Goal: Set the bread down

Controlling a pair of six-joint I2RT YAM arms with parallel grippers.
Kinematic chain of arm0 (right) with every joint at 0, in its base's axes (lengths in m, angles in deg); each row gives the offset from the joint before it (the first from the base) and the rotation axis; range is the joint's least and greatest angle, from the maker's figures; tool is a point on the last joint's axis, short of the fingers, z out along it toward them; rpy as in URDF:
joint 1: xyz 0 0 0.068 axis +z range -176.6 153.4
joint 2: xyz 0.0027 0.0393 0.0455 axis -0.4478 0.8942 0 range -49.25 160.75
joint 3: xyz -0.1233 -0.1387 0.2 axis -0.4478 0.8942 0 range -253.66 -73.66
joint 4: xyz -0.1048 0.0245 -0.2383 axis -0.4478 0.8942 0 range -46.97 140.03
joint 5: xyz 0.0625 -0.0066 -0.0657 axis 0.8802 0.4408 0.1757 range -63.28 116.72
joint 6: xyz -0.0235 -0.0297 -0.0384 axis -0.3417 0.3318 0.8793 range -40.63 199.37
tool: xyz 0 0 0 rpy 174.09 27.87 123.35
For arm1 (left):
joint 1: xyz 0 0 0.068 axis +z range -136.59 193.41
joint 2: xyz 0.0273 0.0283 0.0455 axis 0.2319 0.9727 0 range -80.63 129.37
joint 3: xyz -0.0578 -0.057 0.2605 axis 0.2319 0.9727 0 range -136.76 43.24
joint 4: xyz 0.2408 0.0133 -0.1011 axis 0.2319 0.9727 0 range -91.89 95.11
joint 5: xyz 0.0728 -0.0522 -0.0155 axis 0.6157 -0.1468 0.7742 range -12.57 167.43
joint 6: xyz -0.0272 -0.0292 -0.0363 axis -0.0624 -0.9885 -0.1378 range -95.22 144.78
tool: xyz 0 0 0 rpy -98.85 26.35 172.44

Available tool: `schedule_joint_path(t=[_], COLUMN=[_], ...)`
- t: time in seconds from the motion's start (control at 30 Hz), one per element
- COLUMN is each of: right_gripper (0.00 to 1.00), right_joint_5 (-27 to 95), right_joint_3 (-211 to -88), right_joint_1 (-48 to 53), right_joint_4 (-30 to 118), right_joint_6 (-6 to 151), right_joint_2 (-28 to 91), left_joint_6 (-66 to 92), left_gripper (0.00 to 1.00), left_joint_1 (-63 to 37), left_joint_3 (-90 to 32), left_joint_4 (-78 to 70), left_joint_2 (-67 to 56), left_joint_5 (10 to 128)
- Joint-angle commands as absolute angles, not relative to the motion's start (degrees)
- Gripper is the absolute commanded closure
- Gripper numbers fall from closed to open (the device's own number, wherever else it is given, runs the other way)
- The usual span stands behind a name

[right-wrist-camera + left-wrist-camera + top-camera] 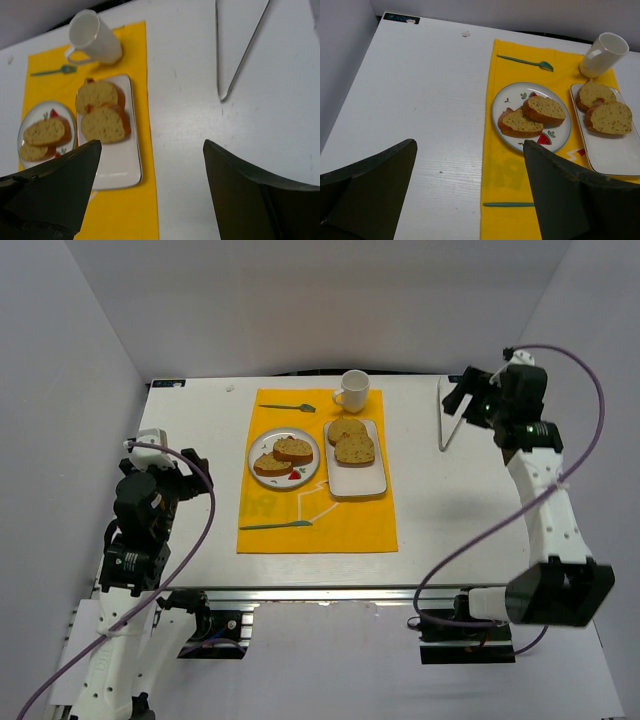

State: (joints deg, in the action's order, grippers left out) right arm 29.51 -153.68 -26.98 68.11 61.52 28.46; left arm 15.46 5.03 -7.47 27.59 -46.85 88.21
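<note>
Two bread slices (283, 456) lie on the round patterned plate (305, 472); they also show in the left wrist view (534, 116) and the right wrist view (44, 137). Two more slices (351, 441) lie on the white rectangular tray (362, 484), also in the left wrist view (603, 106) and the right wrist view (102, 110). My left gripper (160, 462) is open and empty over bare table left of the yellow mat (320, 525). My right gripper (462, 398) is open and empty at the far right.
A white mug (352, 390) stands at the mat's far edge beside a teal spoon (288, 407). A teal knife (275, 525) lies on the mat's near part. A thin metal V-shaped frame (450, 418) lies on the table under my right gripper.
</note>
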Motion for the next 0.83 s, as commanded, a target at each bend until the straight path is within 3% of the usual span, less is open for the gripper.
schedule_joint_path(t=[0.0,0.17,0.8], right_gripper=[0.11,0.11,0.10], right_joint_5=[33.75,31.91,26.99], right_joint_3=[-143.46,-135.18,-135.00], right_joint_1=[-24.86,-24.75,-24.75], right_joint_4=[73.35,75.54,77.21], right_joint_6=[59.86,60.12,60.38], right_joint_2=[23.10,14.22,12.18], left_joint_6=[14.85,15.29,17.84], left_gripper=[0.02,0.02,0.02], left_joint_1=[4.88,4.88,4.88], left_joint_3=[-5.36,-4.31,-5.01], left_joint_4=[26.59,24.66,24.74], left_joint_2=[-47.49,-46.53,-46.08], left_joint_5=[83.94,81.47,81.12])
